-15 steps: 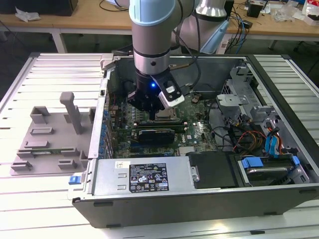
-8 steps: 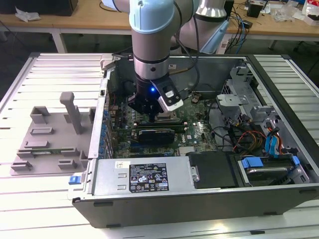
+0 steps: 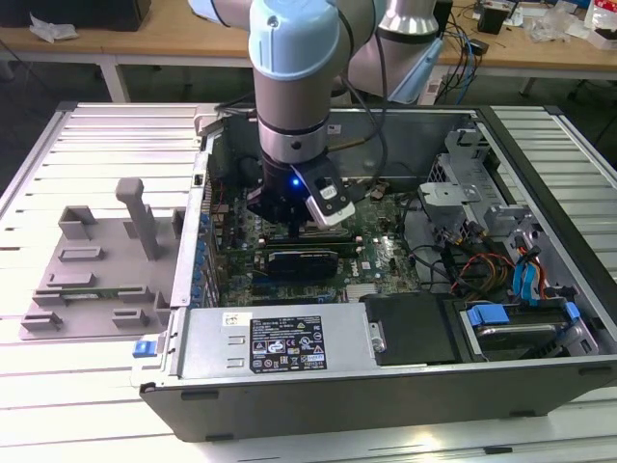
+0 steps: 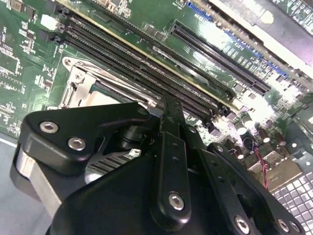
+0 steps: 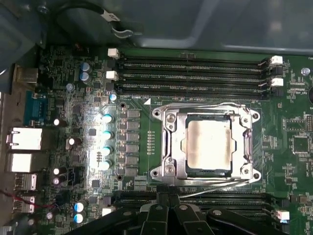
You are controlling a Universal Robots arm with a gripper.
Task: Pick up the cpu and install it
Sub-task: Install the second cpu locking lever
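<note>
Cpu (image 5: 209,144): seated in metal socket frame (image 5: 169,142) on motherboard (image 5: 63,88), pale top exposed, frame closed around rim (seen in first wrist view). Gripper (image 3: 292,231): lowered inside open computer case (image 3: 540,164), hovering just above board, beside socket; linkage black. Fingers (image 4: 168,127) apparently drawn together with nothing between them, though tips partly hidden. Cpu apart from gripper, not grasped. Grey plastic tray (image 3: 92,280) outside case, at exterior view's left.
</note>
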